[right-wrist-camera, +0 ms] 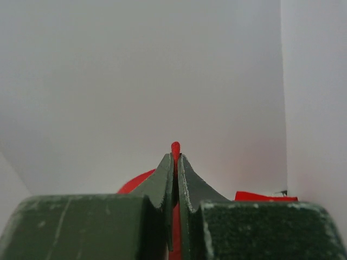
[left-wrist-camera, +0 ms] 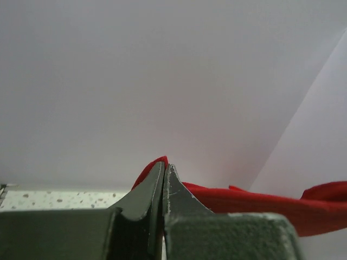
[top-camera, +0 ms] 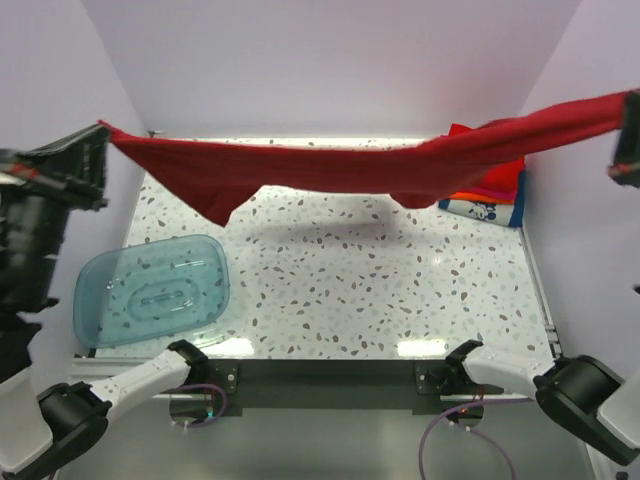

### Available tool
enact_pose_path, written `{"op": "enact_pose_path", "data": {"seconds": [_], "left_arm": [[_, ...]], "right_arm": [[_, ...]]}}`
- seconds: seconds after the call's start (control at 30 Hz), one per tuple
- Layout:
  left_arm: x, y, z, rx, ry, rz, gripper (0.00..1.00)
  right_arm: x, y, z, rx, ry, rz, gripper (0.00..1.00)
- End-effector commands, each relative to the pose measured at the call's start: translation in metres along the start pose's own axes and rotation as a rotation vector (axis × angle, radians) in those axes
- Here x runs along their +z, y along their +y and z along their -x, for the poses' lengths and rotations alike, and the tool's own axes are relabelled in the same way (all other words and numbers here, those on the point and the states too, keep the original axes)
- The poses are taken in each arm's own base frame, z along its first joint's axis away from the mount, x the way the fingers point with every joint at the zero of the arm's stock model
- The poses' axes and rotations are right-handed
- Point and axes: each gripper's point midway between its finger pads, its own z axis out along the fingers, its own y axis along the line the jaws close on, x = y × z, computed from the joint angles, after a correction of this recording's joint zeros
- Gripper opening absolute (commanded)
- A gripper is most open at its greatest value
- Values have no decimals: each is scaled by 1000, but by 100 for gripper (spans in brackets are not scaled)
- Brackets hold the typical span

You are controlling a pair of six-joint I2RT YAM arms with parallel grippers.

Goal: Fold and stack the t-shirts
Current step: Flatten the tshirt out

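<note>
Sagging between left pincer (left-wrist-camera: 164,169) and right pincer (right-wrist-camera: 175,158) — dark red t-shirt (top-camera: 330,165), creased.

I count one dark red t-shirt (top-camera: 330,165), one pile of folded t-shirts (top-camera: 485,208) with three colours showing, one translucent blue tub (top-camera: 150,290) on one counter (top-camera: 380,270), and two tools: left tool (left-wrist-camera: 164,169), right tool (right-wrist-camera: 175,160)

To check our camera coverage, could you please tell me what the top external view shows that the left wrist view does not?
Only top external: the blue tub, the folded shirts at far right, and the right gripper. Only left wrist: close up, the left gripper with jaws pressed shut on the cloth. Both: the dark red t-shirt and the speckled table.
</note>
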Motion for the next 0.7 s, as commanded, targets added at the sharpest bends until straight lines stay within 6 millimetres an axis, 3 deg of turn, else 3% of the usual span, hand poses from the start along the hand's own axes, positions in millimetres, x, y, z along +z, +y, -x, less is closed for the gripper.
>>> {"op": "enact_pose_path", "data": {"seconds": [0.0,0.17,0.27,0.37,0.47,0.5,0.57,0.6,0.67], "left_arm": [[-29,-9,40,-63,-81,-94,0],[-55,-8,63,-110,-141,-139,0],[-55,-13,60,-127,-131,-162,0],[-41,-18,41,-114,-85,-163,0],[-24,-12,17,-87,-43,-107,0],[-14,-7,1,-62,-15,-63,0],[-5,1,-10,-39,-12,-15,0],[5,7,-31,-10,22,30,0],[17,10,-45,4,21,58,0]], "right_arm": [[-24,-17,38,28,-101,8,0],[-53,-40,75,65,-207,3,0],[-58,-53,84,59,-230,-32,0],[-53,-54,81,41,-220,-43,0],[-40,-49,67,2,-185,-59,0],[-36,-48,61,-12,-170,-66,0],[-20,-34,41,-61,-127,-62,0],[-15,-30,34,-81,-113,-64,0],[5,-13,2,-145,-60,-68,0]]}}
